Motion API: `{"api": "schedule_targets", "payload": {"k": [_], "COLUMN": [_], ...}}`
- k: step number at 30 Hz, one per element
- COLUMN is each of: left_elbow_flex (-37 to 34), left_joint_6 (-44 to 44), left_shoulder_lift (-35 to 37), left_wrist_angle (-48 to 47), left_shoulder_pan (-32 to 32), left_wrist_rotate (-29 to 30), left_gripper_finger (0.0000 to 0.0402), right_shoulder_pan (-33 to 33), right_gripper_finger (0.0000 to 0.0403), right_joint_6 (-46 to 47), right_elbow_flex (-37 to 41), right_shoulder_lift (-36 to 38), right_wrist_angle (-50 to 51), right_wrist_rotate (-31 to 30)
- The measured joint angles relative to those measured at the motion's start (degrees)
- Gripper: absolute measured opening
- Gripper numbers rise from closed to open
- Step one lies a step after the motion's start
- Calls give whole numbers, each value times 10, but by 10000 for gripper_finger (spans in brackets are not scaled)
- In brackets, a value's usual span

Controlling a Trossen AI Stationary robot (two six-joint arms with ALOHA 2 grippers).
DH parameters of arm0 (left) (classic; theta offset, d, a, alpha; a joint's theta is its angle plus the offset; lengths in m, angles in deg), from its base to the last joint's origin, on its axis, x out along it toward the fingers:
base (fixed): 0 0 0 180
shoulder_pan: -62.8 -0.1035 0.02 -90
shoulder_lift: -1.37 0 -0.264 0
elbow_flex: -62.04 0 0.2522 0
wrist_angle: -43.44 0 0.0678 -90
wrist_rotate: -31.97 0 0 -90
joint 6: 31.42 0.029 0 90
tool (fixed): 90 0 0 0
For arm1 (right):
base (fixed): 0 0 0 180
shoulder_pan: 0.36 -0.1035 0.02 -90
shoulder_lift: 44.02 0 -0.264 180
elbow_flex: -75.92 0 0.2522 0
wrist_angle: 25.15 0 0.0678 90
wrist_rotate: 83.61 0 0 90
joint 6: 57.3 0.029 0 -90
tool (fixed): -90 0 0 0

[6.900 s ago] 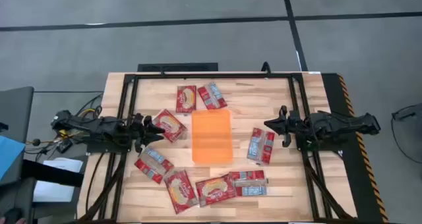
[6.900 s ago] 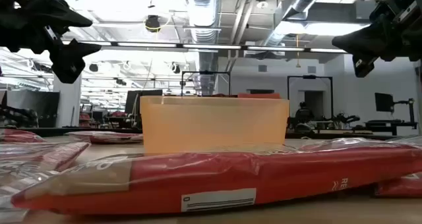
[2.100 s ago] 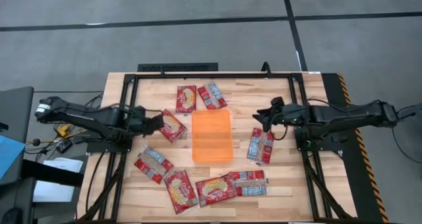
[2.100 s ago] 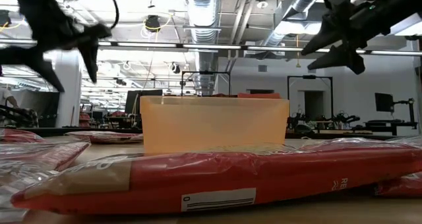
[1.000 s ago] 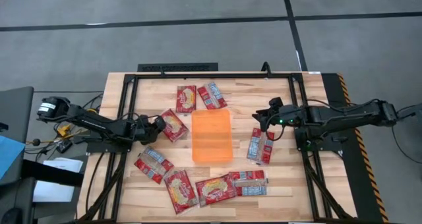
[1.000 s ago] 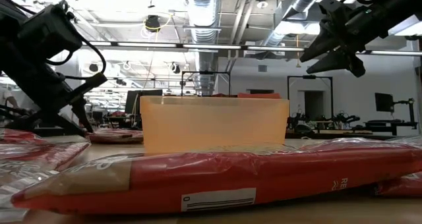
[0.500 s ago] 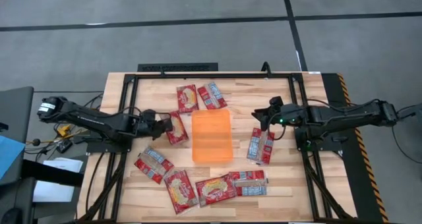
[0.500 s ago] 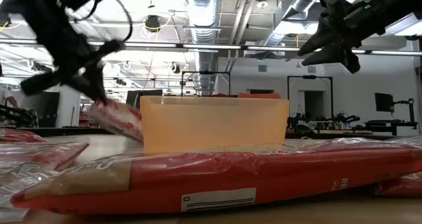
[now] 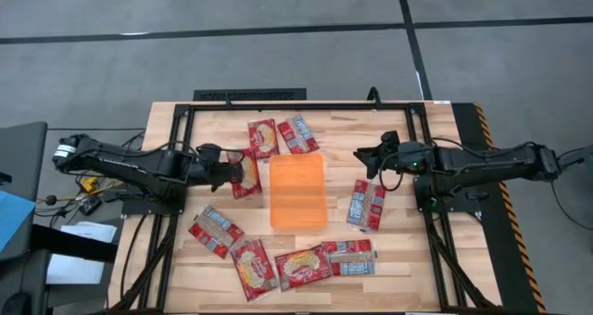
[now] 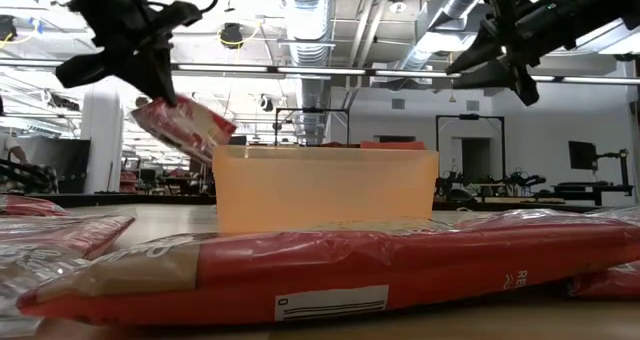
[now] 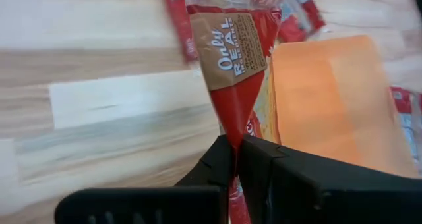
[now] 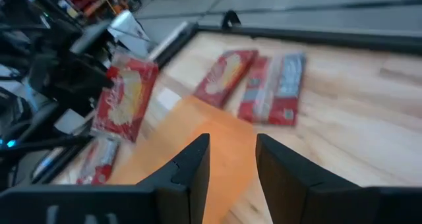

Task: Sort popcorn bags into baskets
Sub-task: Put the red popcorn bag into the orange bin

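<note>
One red popcorn bag (image 9: 246, 173) is up in the air just left of the orange basket (image 9: 298, 192), with my left gripper (image 9: 232, 172) shut on it; the low view shows the bag (image 10: 186, 126) tilted, level with the basket's rim (image 10: 325, 152). My right gripper (image 9: 363, 158) hovers open to the right of the basket, holding nothing, with its fingers (image 12: 191, 168) apart. Several other bags lie flat on the wooden table: two at the far side (image 9: 278, 136), one right of the basket (image 9: 367, 206), several along the near edge (image 9: 278, 259). My left gripper pinches the bag by one long side between its two fingers (image 11: 217, 159). The fingers come from the table's left, slanting down. The bag is lifted clear of the table and sticks out past the fingertips toward the basket, tilted, nearly edge-on in the wrist view.
A black metal frame (image 9: 278, 105) runs around the tabletop. Hardly any bare wood lies between the basket and the far bags. In the low view, a bag (image 10: 330, 265) lies close across the front.
My left gripper, shut on the bag, has risen and its wrist has rolled. The bag, which lay on the table left of the basket, is now lifted clear and tilted, slightly nearer the basket.
</note>
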Motion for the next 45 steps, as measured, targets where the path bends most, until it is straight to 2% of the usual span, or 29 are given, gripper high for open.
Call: {"api": "schedule_targets", "payload": {"k": [15,26,30,34,39,45], "left_elbow_flex": [95,139,164,219,306,416], "left_joint_6": [183,318,383,466,588,735], "left_shoulder_lift": [-1,-22,-73,-151,-259,-385], "left_wrist_angle": [8,90,119,125,86,-7], "left_shoulder_pan": [0,-16,-32,-53,-76,-91], "left_wrist_rotate": [-22,-88,-155,-225,-297,-336], "left_gripper_finger": [0,0,0,0,0,0], "right_shoulder_pan": [70,122,129,132,132,132], "right_gripper_finger": [124,119,118,118,118,118], "right_joint_6": [-70,-71,-70,-70,-70,-70], "right_elbow_flex": [0,0,0,0,0,0], "right_shoulder_lift": [80,96,96,96,96,95], "right_wrist_angle": [-13,28,42,57,73,82], "right_wrist_rotate": [19,19,19,19,19,19]}}
